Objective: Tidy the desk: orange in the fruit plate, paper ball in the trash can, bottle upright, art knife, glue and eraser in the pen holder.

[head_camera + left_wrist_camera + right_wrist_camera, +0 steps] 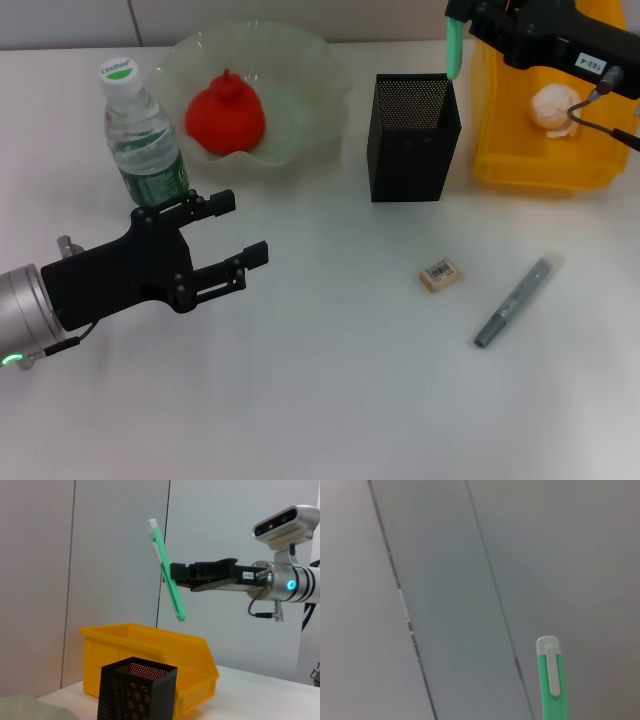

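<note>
Right gripper (172, 575) clamps the green art knife (166, 570) tilted in the air above the pen holder (413, 136); left gripper (233, 235) hovers open near the bottle (142, 134).

The bottle (143, 135) has a white cap with a green oval logo carrying white script that is too small to read with certainty; its dark green label shows pale print that cannot be made out. The eraser (440, 274) on the surface bears a barcode-like printed label, its digits illegible. A small white sticker on the right arm, just behind the right hand (458, 25), carries dark characters seen upside down from the head view and too small to read; the same sticker shows in the left wrist view, also unreadable.
</note>
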Tool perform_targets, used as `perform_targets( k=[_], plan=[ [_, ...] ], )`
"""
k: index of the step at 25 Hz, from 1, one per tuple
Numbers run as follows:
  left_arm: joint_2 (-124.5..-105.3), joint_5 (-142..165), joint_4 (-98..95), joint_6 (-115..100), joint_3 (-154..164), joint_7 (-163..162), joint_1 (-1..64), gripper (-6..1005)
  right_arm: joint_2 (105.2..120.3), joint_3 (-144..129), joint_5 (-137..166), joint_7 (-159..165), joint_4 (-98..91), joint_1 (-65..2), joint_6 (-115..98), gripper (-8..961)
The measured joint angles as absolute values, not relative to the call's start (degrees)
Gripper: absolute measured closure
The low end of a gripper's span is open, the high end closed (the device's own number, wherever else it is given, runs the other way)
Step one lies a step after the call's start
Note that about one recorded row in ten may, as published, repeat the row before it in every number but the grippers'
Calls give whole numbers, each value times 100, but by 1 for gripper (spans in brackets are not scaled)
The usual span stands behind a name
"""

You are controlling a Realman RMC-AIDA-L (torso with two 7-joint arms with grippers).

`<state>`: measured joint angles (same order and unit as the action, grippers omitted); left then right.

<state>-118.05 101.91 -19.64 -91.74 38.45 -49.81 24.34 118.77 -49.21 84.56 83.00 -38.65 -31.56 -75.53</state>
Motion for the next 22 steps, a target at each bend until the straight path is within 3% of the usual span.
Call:
perform_targets(
  k=[22],
  plan=[
    [-11823, 10151, -1934, -9192, 3823, -4825, 2274, 259, 11895, -5375, 8516, 7575, -2971, -3697, -6353, 747]
  ],
)
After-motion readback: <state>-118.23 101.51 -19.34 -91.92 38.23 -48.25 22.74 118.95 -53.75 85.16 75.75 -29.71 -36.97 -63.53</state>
